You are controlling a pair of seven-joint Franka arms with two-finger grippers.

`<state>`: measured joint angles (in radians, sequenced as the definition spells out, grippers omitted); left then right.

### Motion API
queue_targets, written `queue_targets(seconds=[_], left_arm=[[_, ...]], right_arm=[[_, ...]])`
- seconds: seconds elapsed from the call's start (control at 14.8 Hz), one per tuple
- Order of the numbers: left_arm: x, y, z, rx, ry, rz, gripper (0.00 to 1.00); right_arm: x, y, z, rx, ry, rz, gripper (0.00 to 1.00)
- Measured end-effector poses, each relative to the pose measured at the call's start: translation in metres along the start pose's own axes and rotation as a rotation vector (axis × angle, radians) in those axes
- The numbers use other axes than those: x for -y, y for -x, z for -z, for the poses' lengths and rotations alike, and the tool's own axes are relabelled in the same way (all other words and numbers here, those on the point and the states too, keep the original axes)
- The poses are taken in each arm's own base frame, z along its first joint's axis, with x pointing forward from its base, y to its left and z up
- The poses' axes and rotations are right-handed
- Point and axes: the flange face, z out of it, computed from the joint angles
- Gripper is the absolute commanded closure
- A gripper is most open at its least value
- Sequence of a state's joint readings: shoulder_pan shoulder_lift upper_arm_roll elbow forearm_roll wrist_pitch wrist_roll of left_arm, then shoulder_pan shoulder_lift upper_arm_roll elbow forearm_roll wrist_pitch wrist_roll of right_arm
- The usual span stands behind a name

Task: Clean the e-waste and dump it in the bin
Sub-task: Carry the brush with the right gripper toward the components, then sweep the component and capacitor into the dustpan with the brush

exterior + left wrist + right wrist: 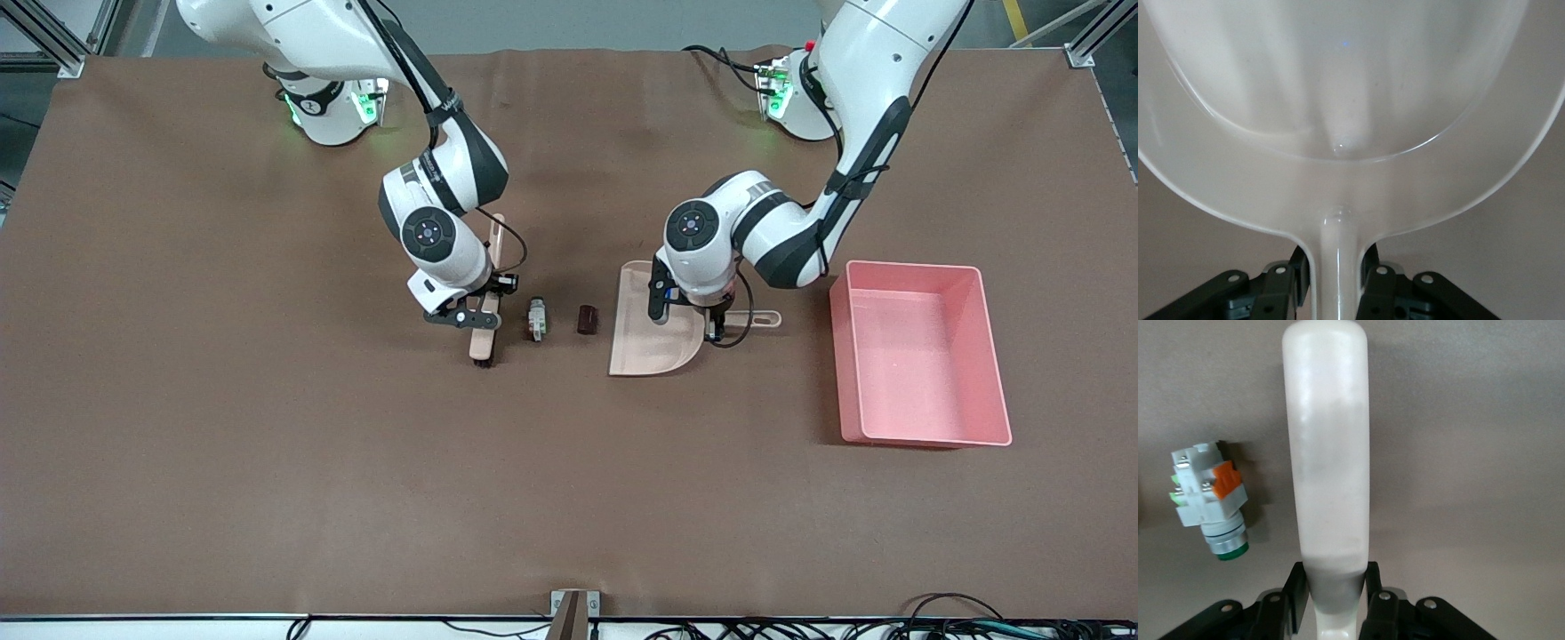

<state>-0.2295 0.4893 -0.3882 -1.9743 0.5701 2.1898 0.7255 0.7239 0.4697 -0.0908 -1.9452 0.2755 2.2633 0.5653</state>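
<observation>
Brown cloth covered the desk; beside the dustpan, gripped by left gripper, right gripper clasped the brush.

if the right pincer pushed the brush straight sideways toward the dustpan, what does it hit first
Likely the grey-white e-waste part beside the brush held by the right pincer; then the dark maroon piece, then the dustpan.

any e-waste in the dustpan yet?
No: in the front view the dustpan is bare, and both pieces, the grey-white part and the dark cylinder, lie on the table between it and the brush.
</observation>
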Motion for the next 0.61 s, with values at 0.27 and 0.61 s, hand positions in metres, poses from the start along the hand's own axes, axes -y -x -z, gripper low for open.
queue_targets(seconds=[0.27,0.61], left_arm=[[-0.002,-0.007,0.001,0.015,0.009,0.008,0.76],[-0.001,-0.007,0.001,0.016,0.01,0.008,0.76]], right_arm=[[0.011,0.003,-0.015,0.028,-0.005,-0.011,0.99],[0.027,0.014,-0.016,0.051,-0.045,-0.032,0.99]])
